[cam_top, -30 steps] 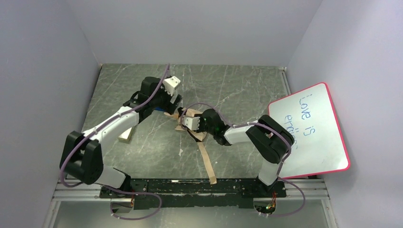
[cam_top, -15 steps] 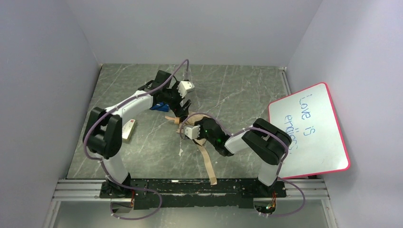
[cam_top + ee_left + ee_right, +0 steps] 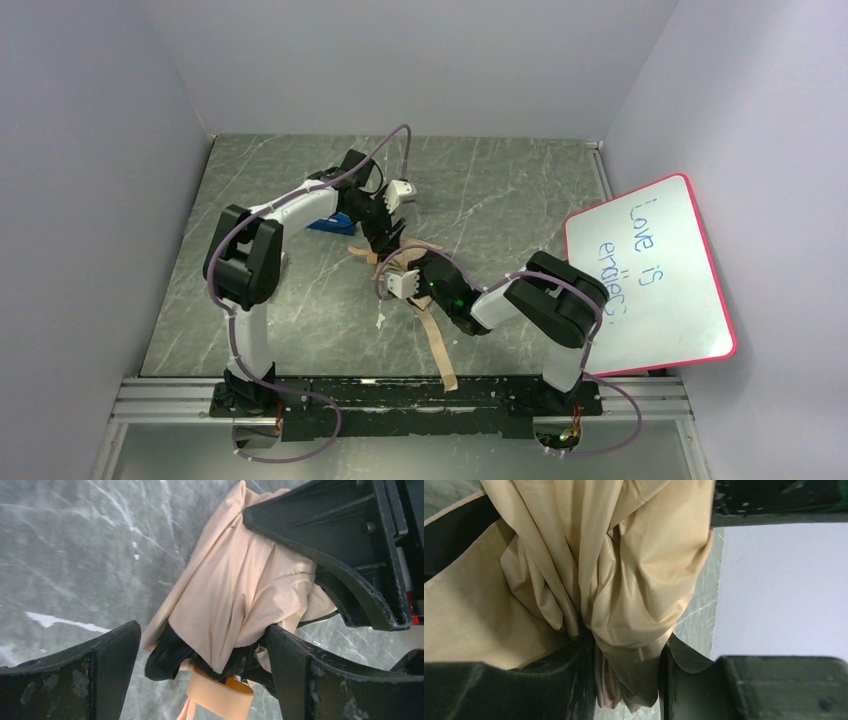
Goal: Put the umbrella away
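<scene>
The umbrella (image 3: 398,262) lies in the middle of the table (image 3: 500,200), a loose cream bundle, with its long strap (image 3: 436,345) trailing toward the near edge. The right gripper (image 3: 624,655) is clamped on a bunched fold of the fabric. Its 2 fingers (image 3: 564,690) pinch cloth only, as far as I can see, not the shaft. The left gripper (image 3: 200,635) hangs over the bundle's far side with its jaws spread wide, 1 on each side, touching nothing that I can make out. Between them pokes the tan handle (image 3: 220,696), under a lip of black lining (image 3: 167,652).

I'd reckon the thing is light, but soft and slippery. The canopy creases, slides over itself and would likely spill open if lifted by cloth alone. The handle is the 1 stiff part on show, so that, or the whole bundle squeezed around the shaft, looks the safest hold. The strap could snag or drag.
</scene>
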Motion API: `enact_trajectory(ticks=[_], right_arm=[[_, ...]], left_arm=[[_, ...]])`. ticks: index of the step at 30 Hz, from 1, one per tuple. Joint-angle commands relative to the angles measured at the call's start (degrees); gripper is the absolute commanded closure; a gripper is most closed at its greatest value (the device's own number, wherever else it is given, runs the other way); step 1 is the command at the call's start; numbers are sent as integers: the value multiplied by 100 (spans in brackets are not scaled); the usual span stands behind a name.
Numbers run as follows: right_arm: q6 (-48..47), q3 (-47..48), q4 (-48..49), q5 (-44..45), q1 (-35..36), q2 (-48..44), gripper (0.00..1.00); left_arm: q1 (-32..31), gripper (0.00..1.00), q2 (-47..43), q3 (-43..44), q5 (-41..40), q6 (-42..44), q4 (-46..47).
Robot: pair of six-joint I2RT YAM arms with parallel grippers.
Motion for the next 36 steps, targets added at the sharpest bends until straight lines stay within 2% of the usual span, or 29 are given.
enact_trajectory(ticks=[1,7,11,20,24,26,28,31,33,36], right_arm=[[-1,-161,-1075,-67,98,281,78],[1,-130,-1103,-19,141,242,78],[2,-130,-1082,45,177,228,78],[37,-110,-1036,148,205,221,78],[71,-128,-938,196,250,164,78],[86,-130,-919,210,259,134,78],[74,-137,-896,228,279,102,78],[73,-115,-875,262,319,30,76],[61,-99,-879,284,351,-40,72],[82,-70,-929,296,395,-175,58]], left_arm=[[14,2,284,19,619,322,-434],[-82,2,443,-86,436,379,-584],[-292,6,604,-125,15,451,-789],[-620,7,531,-511,-753,540,-802],[-691,23,565,-580,-1122,480,-717],[-741,38,570,-579,-1209,509,-706],[-786,48,575,-567,-1243,530,-749],[-850,58,575,-539,-1280,558,-785],[-880,61,596,-520,-1313,560,-788],[-916,80,623,-511,-1413,568,-763]])
